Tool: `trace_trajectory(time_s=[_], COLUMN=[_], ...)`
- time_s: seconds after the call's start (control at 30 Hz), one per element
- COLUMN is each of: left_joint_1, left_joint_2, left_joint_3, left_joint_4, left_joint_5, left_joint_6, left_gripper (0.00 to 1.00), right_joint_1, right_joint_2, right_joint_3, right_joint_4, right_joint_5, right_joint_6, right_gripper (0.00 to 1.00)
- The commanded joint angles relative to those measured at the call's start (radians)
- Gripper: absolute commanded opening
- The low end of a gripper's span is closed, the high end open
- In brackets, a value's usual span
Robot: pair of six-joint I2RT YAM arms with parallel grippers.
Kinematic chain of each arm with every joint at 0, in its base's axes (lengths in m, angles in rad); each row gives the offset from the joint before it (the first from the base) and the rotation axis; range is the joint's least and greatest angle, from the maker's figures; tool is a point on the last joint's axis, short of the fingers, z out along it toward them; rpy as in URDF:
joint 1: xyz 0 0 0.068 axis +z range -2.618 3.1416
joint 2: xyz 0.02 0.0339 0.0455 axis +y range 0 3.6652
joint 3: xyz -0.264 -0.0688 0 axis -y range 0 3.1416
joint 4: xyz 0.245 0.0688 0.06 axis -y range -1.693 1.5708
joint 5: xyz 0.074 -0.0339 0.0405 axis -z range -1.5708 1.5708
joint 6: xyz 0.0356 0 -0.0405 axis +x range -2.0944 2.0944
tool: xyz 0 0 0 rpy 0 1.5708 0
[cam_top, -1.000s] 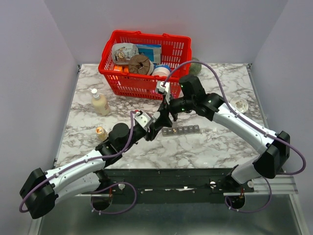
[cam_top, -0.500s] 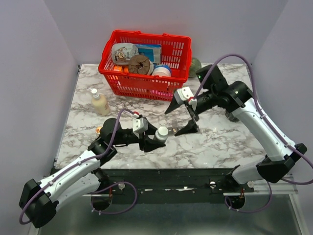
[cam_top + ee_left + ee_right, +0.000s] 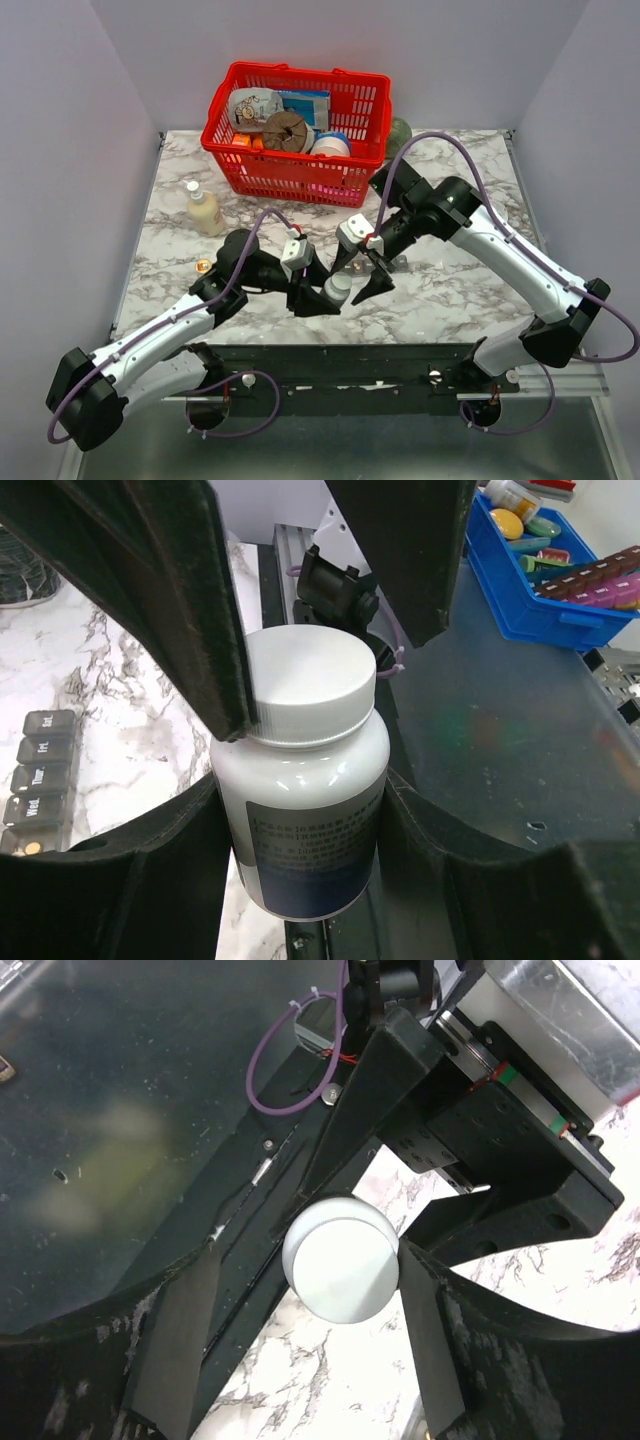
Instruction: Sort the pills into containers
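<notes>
Left gripper (image 3: pixel 328 292): clamped on body of white pill bottle (image 3: pixel 310 810).
Right gripper (image 3: pixel 348 283): spread around white cap (image 3: pixel 342 1270), one finger touching its rim.
Containers (image 3: pixel 40 770): on marble table (image 3: pixel 440 290).

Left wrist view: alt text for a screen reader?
White pill bottle clamped in the left gripper, with the right gripper's fingers straddling its white cap from above. Grey pill organizer lies on the marble table at left.

My lab test cell: bare white walls (image 3: pixel 60 120), marble-print table (image 3: pixel 450 290), aluminium mounting rail (image 3: pixel 570 376), blue parts bin (image 3: pixel 530 595).
</notes>
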Motion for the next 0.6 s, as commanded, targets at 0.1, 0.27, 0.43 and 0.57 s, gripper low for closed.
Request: trace_trajectory(time_s=[0.1, 0.27, 0.43, 0.57], left_joint_1=[0.006, 0.004, 0.006, 0.004], left_joint_2=[-0.006, -0.059, -0.173, -0.207], left_joint_3=[0.026, 0.009, -0.061, -0.095], left_joint_4=[0.007, 0.005, 0.054, 0.088], left_joint_5=[0.004, -0.183, -0.595, -0.682], left_joint_6=[0.016, 0.051, 0.041, 0.047], left_gripper=[0.0, 0.0, 0.0, 0.0], right_joint_1=[0.02, 0.018, 0.002, -0.025], right_joint_2=[0.031, 0.016, 0.007, 0.011], right_joint_3=[0.0, -0.052, -0.132, -0.195], right_joint_4=[0.051, 0.197, 0.34, 0.445], right_joint_5=[0.016, 0.07, 0.168, 0.191], right_joint_6=[0.087, 0.301, 0.53, 0.655], right_gripper=[0.52, 0.4, 0.34, 0.3])
